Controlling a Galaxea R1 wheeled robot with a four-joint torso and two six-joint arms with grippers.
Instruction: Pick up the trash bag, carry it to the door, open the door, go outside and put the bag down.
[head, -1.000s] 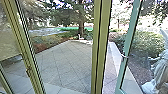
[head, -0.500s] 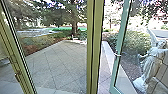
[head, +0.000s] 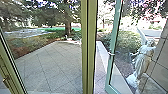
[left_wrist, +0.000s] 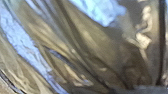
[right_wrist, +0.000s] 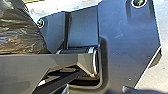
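In the head view, a glass door (head: 113, 40) with a green frame and a pale handle (head: 111, 53) stands swung outward, right of a thick olive post (head: 88, 47). Shiny, translucent brown folds of the trash bag (left_wrist: 100, 45) are close before the left wrist camera, with blue-white reflections on them. The same bag (right_wrist: 20, 30) is also beside the robot's dark plate in the right wrist view. How either gripper stands on or against the bag is hidden.
Beyond the glass lies a tiled yard (head: 55, 65) with a low pale kerb (head: 107, 53). A white statue (head: 141, 60) stands past the door, near a wall (head: 158, 57). Another olive frame (head: 10, 67) slants at the left. A tree (head: 68, 27) and bushes are farther out.
The head view has swung to the right, bringing more of the statue and wall into sight. No separate movement of the door is apparent.
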